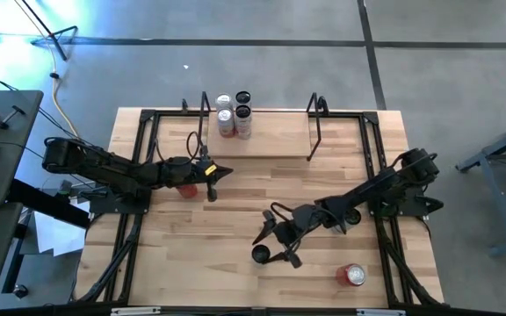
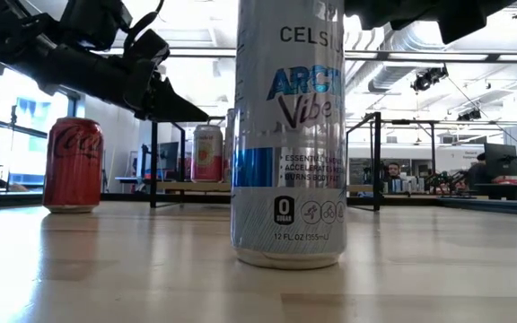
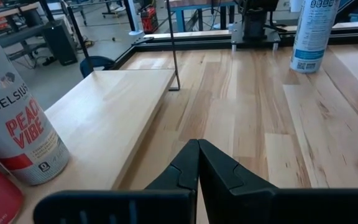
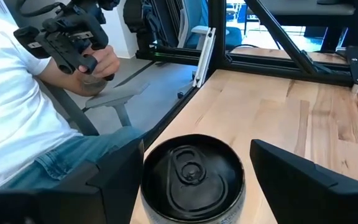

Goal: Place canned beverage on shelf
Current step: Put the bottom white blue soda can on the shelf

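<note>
At the near edge of the pale, straight-grained wooden table (image 1: pixel 235 215), to the right, a red can (image 1: pixel 354 276) lies or stands by itself with its silver top showing. Just left of it stands a tall slim Celsius can (image 1: pixel 261 254), a smooth metal cylinder with a black lid and pull tab, white and silver sides and blue lettering. The right gripper (image 1: pixel 273 248) reaches nearly level to the top of that can from the side with its two dark, flat-sided fingers (image 4: pixel 303 180) spread wide, one on either side of the lid; they hold nothing, and whether they touch the can wall cannot be told.

Toward the middle of the table, on the left, the left gripper (image 1: pixel 220 173) hovers over bare wood with its tapered black fingers pressed together to a point, empty. A squat red cola can (image 1: pixel 187 187) stands upright below that arm.

At the far edge lies the shelf (image 1: pixel 271 136), a low smooth light-wood plank with a thin black metal rod upright at each end. Four cans (image 1: pixel 234 112) stand clustered on its left end, among them a white one with peach-red lettering.

Beyond the table's near side, a seated person (image 4: pixel 23 118) in a white shirt and jeans grips a dark handheld controller.
</note>
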You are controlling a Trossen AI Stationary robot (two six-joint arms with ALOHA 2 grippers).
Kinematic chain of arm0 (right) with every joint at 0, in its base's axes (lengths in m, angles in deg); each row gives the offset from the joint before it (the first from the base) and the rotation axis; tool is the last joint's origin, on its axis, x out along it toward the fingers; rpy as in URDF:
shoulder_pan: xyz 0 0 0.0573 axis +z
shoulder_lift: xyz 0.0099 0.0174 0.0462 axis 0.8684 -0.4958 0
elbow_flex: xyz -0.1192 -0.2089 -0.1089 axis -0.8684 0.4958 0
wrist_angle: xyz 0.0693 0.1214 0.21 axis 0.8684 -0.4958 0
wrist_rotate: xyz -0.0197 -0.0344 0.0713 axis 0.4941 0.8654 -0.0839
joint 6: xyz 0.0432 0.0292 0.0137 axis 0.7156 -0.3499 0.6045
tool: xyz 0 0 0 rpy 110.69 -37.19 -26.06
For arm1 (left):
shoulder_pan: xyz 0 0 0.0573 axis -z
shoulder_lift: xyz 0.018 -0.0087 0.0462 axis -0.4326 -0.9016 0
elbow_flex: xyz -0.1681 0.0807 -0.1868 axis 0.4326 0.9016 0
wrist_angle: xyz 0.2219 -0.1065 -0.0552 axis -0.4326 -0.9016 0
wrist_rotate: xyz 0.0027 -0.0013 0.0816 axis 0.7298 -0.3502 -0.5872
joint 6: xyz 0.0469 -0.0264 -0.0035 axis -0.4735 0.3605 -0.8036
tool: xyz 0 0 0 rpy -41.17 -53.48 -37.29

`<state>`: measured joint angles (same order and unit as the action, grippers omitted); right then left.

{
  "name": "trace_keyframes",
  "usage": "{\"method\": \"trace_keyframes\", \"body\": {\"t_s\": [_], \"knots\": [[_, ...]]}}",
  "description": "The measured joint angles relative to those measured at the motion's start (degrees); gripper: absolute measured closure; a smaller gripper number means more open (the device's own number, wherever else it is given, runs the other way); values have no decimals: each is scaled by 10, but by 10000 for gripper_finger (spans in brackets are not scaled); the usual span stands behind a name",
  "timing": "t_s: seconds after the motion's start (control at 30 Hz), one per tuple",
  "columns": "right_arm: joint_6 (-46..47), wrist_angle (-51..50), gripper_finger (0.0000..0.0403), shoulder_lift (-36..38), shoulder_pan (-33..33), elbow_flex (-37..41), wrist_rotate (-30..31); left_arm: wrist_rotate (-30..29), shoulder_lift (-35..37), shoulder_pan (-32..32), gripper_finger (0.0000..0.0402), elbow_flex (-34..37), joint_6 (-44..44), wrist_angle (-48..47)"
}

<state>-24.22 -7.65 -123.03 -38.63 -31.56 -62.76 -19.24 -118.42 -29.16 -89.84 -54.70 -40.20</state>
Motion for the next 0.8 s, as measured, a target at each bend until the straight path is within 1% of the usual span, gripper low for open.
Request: {"method": "trace_keyframes", "body": {"t_s": [0.3, 0.43, 0.57, 0.67, 0.73, 0.8], "knots": [[-4, -13, 123, 0, 0, 0, 0, 0, 0, 0, 401, 0, 0, 0], [-6, -42, 123, 22, 2, -12, 1, 0, 0, 0, 401, 0, 0, -1], [-7, -143, 123, 40, 2, -57, 1, 0, 0, 0, 401, 0, 0, -1], [-19, -252, 123, 42, 7, -114, 12, 0, 0, 1, 401, 0, 0, -2], [-28, -347, 126, 41, 11, -162, 30, 0, 0, 2, 401, 0, 0, -2], [-25, -443, 136, 34, 15, -214, 67, 0, 0, 2, 401, 0, 0, -2]]}}
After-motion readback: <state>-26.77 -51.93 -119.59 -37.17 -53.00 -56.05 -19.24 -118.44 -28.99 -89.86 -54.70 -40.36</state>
